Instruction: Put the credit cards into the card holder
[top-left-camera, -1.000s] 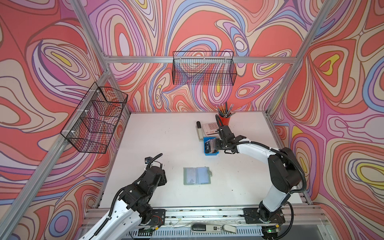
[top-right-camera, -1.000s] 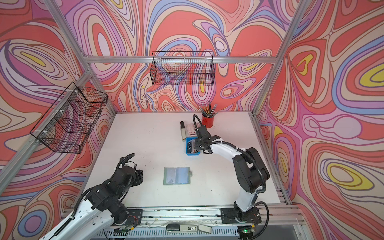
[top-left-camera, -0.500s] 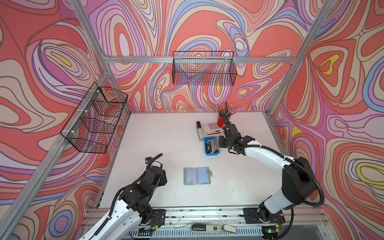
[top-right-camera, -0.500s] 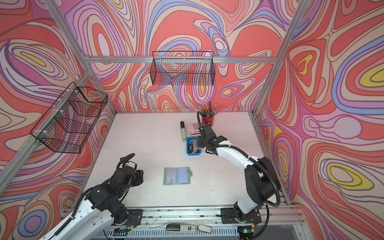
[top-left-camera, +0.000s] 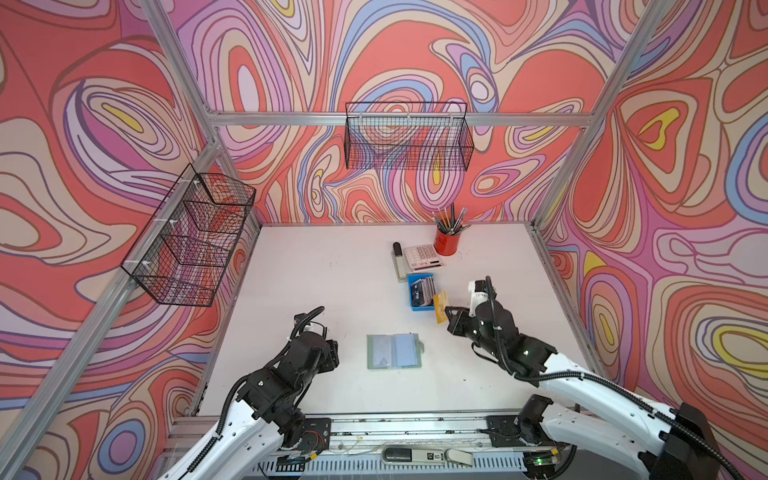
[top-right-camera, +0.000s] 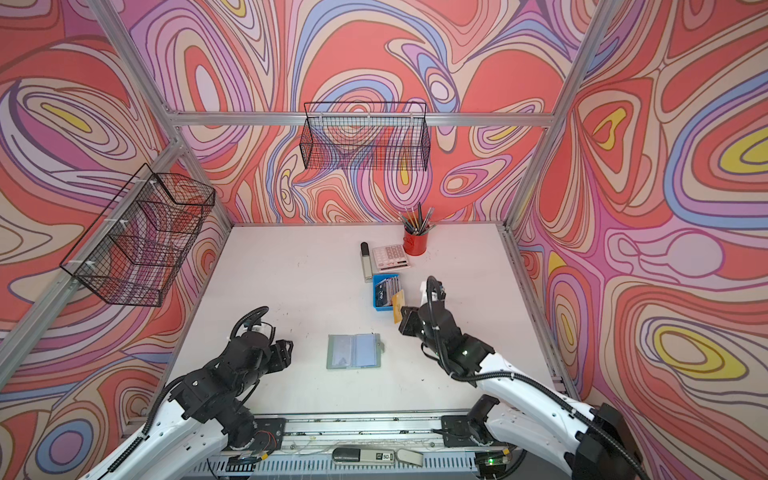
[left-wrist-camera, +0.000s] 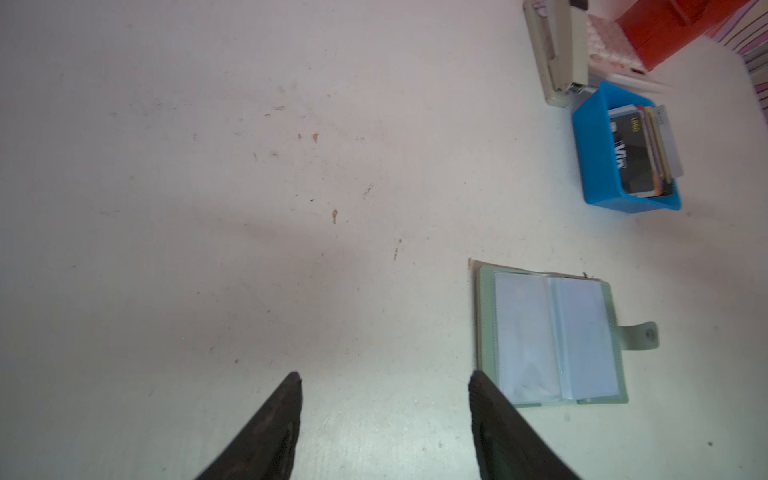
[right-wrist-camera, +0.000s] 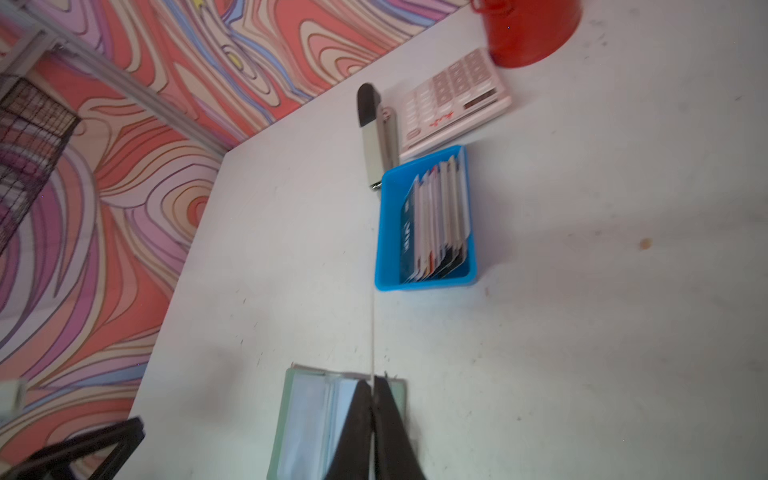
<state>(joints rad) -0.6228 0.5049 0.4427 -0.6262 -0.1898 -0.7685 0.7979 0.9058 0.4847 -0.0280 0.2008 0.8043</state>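
While the right tool (top-left-camera: 448, 320) is pinched together on one yellow card (top-left-camera: 440, 306), gripping it by one edge, we have the card standing out beyond its tips, clear of the desk (top-left-camera: 332, 266). Ahead of that tool the other cards (top-left-camera: 424, 289) lean in the blue tray (top-left-camera: 419, 308). The holder (top-left-camera: 393, 351) lies open and flat below it, toward the left tool (left-wrist-camera: 384, 374). That tool's jaws stand apart with nothing between them, and the holder is just beside one of them.

We judge three risks. A thin, slick card held by one edge may pivot or slip on the way down. The clear sleeves (left-wrist-camera: 523, 332) lie flat, so the card may skate over them. The light, unpinned holder may slide when pushed unless the left tool steadies it.
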